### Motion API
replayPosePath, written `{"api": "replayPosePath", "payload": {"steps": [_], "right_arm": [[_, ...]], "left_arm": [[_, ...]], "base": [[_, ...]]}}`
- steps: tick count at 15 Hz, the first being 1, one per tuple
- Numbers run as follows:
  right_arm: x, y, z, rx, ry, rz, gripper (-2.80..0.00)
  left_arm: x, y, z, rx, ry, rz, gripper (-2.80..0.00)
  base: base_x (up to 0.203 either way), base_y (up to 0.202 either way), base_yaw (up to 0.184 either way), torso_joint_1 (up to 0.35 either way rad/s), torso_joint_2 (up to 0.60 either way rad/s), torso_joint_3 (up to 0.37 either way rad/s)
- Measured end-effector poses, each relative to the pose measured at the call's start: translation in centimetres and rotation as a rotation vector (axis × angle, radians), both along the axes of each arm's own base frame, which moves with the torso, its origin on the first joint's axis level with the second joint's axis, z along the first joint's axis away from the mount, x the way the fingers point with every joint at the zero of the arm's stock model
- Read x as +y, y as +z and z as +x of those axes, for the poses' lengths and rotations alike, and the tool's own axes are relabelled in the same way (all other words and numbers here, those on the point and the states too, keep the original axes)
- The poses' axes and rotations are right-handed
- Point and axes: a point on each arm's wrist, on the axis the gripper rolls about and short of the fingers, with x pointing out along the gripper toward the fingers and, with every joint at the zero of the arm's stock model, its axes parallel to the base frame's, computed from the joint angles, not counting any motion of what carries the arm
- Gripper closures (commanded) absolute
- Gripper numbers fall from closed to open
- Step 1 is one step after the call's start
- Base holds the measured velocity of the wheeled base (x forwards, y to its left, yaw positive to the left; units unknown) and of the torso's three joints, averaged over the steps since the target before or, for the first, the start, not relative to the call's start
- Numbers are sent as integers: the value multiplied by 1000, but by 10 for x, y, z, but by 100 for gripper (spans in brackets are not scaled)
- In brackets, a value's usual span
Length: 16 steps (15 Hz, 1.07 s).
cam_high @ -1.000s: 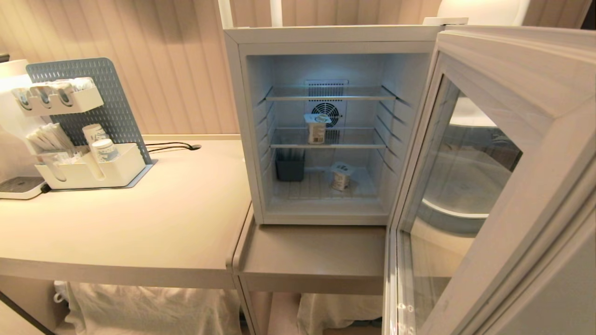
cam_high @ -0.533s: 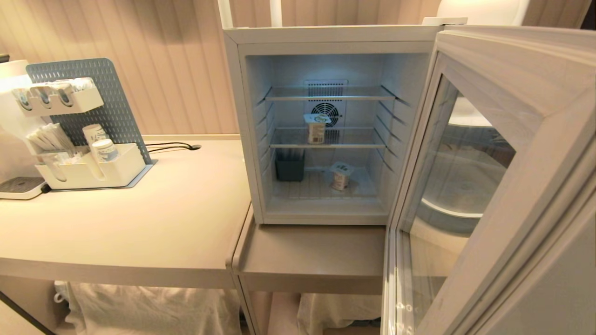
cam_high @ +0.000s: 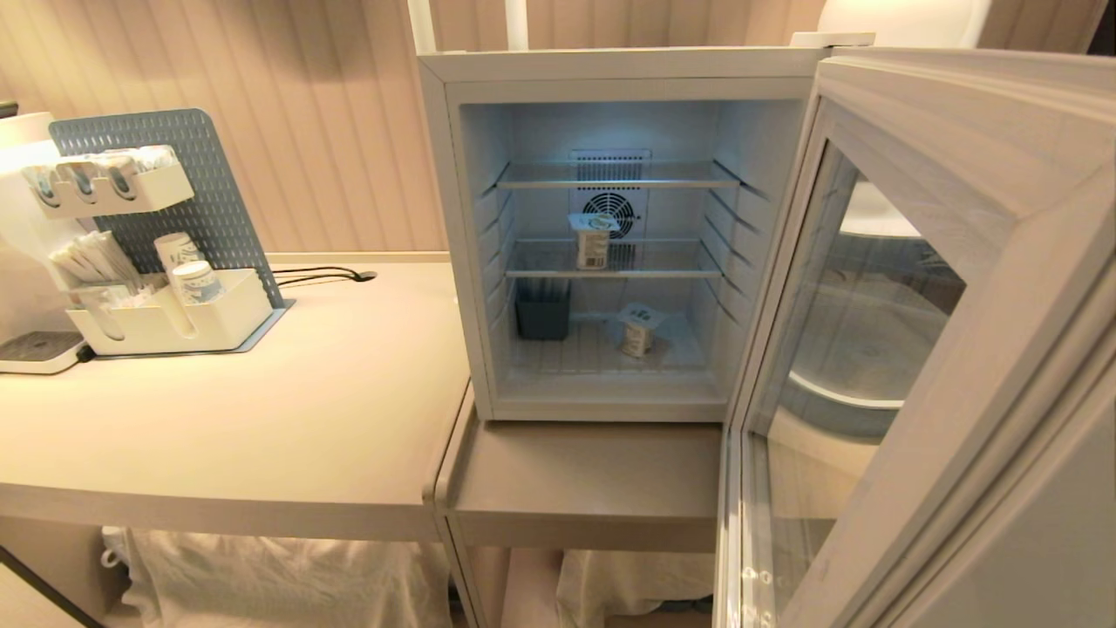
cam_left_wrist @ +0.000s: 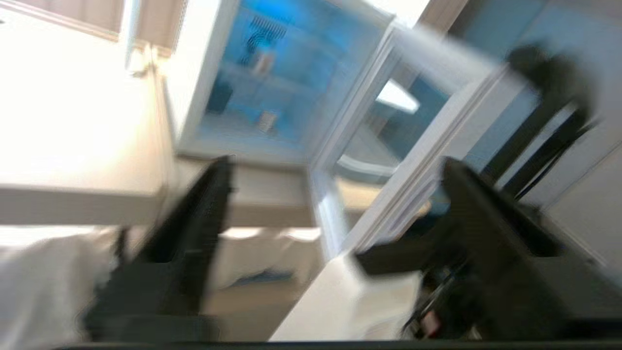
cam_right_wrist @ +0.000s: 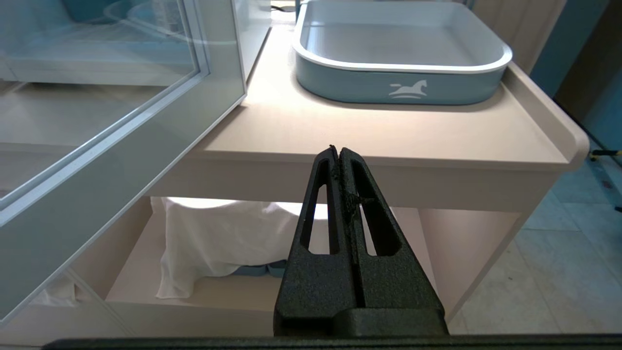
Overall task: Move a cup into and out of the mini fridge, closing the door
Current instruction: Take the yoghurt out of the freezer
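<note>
The white mini fridge stands lit, its glass door swung wide to the right. Inside, one cup stands on the middle wire shelf. A second cup sits tilted on the bottom, beside a dark bin. Neither arm shows in the head view. In the blurred left wrist view my left gripper is open and empty, well short of the fridge and facing the door's edge. My right gripper is shut, parked below the table edge beside the door.
A white organiser with paper cups and sachets stands at the left on the beige table, next to a coffee machine. A blue-grey tray sits right of the fridge. White cloth lies under the table.
The door's window edge has shifted very slightly in the head view. The fridge and both cups stay put, and no arm has entered that view.
</note>
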Motion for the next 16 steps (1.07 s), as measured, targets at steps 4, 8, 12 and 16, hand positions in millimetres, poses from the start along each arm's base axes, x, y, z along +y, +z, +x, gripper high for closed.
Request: {"api": "replayPosePath", "payload": {"steps": [4, 8, 12, 16], "right_arm": [[0, 0, 0, 0, -1, 0, 0], [0, 0, 0, 0, -2, 1, 0], [0, 0, 0, -1, -3, 1, 0], [0, 0, 0, -1, -5, 3, 0]], "left_arm": [[3, -55, 2, 45, 80, 129, 0], [6, -99, 42, 121, 291, 225, 0], [10, -165, 122, 144, 496, 436, 0], [8, -194, 147, -11, 476, 524, 0]], "base": [[0, 0, 0, 0, 0, 0], [0, 0, 0, 0, 0, 0], [0, 0, 0, 0, 0, 0], [0, 0, 0, 0, 0, 0]]}}
